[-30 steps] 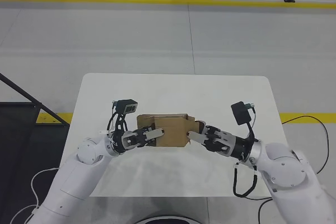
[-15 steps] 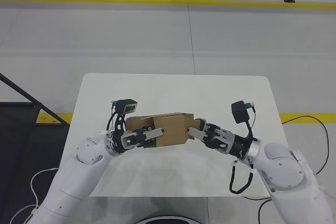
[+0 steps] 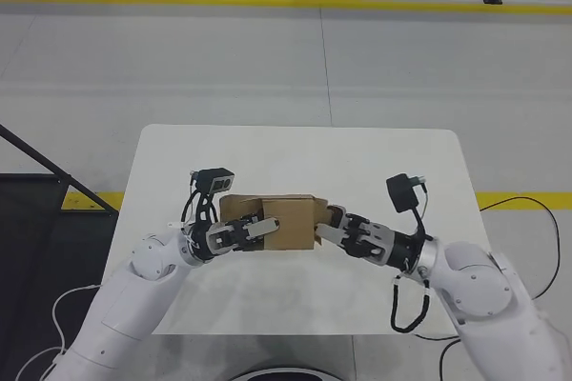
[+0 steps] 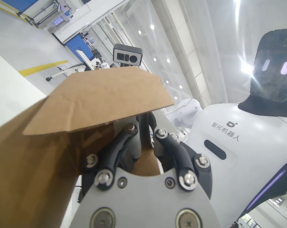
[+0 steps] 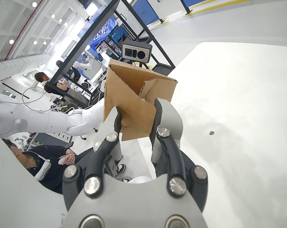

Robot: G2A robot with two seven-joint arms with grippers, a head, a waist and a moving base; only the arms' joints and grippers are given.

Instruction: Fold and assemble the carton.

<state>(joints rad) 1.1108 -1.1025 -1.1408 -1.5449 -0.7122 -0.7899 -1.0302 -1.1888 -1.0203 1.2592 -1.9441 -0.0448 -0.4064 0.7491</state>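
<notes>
Now the carton [image 3: 272, 221] looks squarer, the right gripper [image 3: 327, 225] having edged leftward. Its long axis runs side to side, with the left gripper [image 3: 264, 229] and right jaws each clamping an end.

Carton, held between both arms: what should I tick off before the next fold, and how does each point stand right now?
1. Right gripper grip: ok, jaws closed on an end flap of the carton.
2. Left gripper grip: cannot tell; it sits at the carton's opposite end.
3. End flaps folded in: not ok, flaps stick out at both ends.
4. Carton over the table: ok, near its middle.
5. Carton resting on the table or lifted off it: cannot tell.
</notes>
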